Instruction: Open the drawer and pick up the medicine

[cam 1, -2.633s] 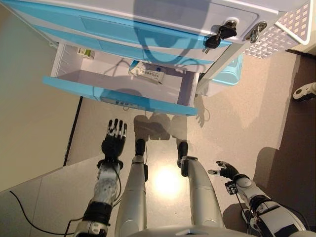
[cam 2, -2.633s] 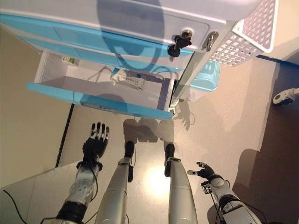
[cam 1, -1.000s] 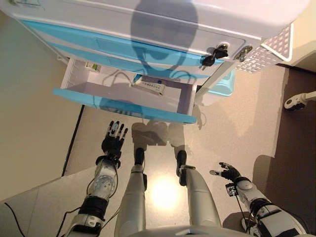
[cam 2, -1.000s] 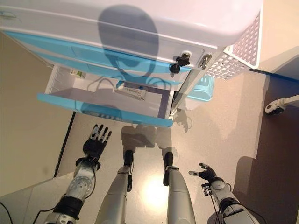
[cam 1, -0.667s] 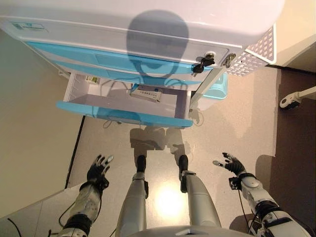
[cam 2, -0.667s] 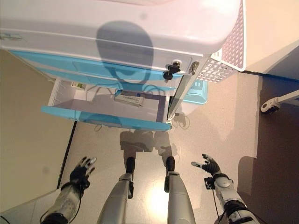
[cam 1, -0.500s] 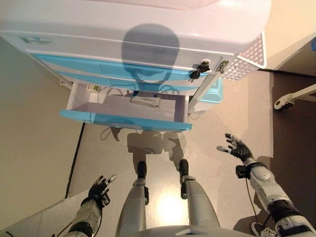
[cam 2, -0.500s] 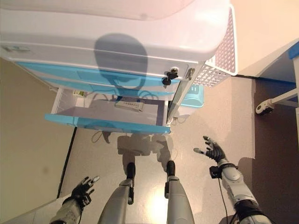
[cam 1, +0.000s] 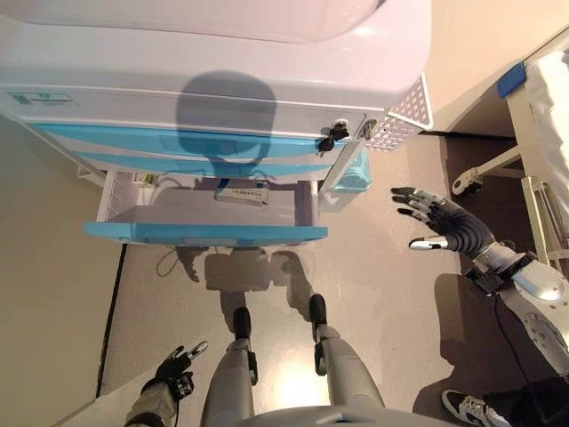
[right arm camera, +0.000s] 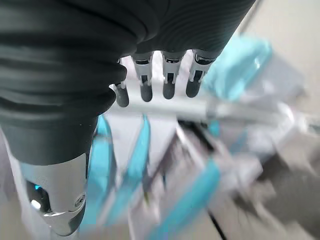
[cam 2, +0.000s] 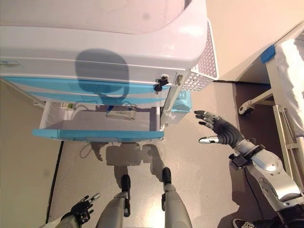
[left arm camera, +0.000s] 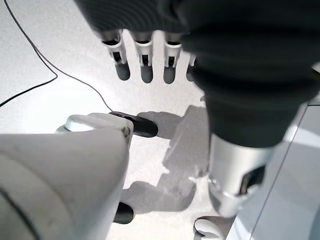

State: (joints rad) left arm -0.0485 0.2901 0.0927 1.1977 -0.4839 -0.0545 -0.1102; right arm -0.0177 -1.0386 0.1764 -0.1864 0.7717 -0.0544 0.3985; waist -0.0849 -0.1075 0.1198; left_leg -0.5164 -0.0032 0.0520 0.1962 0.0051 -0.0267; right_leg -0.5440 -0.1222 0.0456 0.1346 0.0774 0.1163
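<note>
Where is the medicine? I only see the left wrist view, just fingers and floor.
Observer: The box lies in the open drawer, near its back.
Operator: Is the right hand holding anything?
Observer: No. The right hand is open and empty, raised to the right of the cabinet.
Operator: Is my left hand near the drawer?
Observer: No. The left hand hangs low, open too, well short of the drawer.
</note>
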